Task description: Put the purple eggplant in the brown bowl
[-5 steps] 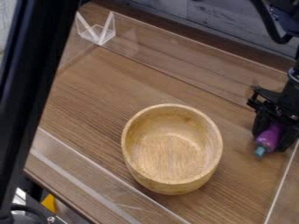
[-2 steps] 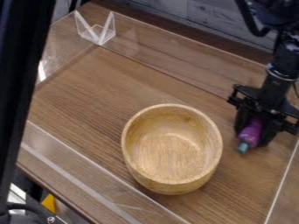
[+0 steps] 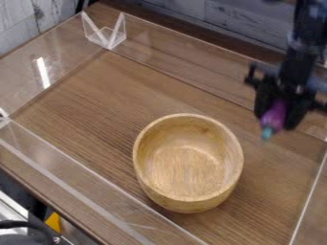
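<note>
Wood-toned and warm brown, the table is spread beneath everything. The purple eggplant, its teal-blue stem cap pointed downward, is held up and to the right of the brown bowl, outside its rim. It is gripped by the end effector, which is blurred, its dark arm seen beyond the bowl's right side. A white wire rack is placed well apart from the bowl, toward the upper left.

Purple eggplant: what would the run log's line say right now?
purple eggplant: in pincer | brown bowl: nothing inside | placing: not yet
</note>
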### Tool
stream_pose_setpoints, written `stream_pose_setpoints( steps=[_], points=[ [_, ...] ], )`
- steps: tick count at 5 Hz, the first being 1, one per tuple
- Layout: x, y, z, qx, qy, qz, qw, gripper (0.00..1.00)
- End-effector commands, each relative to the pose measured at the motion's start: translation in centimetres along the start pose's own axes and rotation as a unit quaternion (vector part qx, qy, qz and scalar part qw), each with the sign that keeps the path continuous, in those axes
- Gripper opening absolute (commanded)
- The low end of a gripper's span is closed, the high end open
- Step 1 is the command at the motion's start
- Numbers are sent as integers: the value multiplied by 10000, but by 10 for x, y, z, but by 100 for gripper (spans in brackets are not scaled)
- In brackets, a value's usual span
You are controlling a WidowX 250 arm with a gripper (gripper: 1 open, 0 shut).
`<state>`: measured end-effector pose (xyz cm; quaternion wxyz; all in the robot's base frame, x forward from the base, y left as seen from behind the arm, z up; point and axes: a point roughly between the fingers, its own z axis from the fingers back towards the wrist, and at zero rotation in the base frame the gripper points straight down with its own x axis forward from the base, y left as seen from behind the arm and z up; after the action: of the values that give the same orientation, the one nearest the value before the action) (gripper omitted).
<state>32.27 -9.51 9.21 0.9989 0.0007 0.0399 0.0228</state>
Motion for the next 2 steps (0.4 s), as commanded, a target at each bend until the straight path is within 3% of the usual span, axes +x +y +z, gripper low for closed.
stream_pose_setpoints(
  steps=[1, 2],
  points=[
    [-17, 14, 43, -111, -397, 127, 9991, 0],
    [-47, 33, 47, -72, -405, 146, 9990, 0]
  ],
)
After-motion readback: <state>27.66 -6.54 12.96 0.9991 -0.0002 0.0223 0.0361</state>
